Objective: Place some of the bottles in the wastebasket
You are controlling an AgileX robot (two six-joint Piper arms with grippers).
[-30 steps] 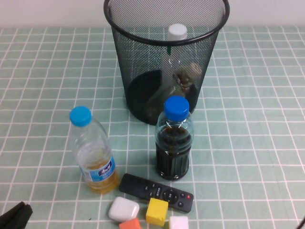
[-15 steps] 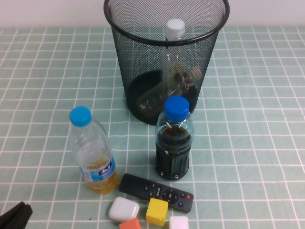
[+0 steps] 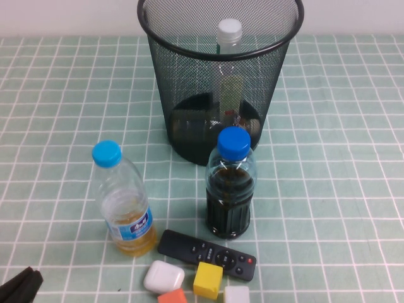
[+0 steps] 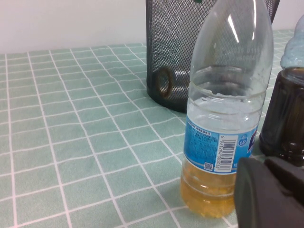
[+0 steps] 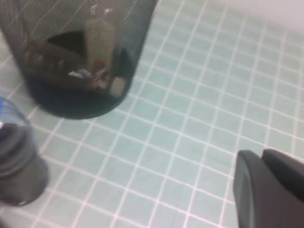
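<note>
Our left hand sits at the near left corner of the table, mostly cut off, so we cannot tell its grip. Our right hand is out of the high view, away from the wastebasket; grip unclear too. Inside the mesh, the tall bottle stands upright, the squat bottle lying dimly at its foot.

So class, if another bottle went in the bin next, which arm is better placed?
Probably left: the left pincer sits right beside the yellow bottle. The right pincer is over bare table, clear of the bin.
</note>
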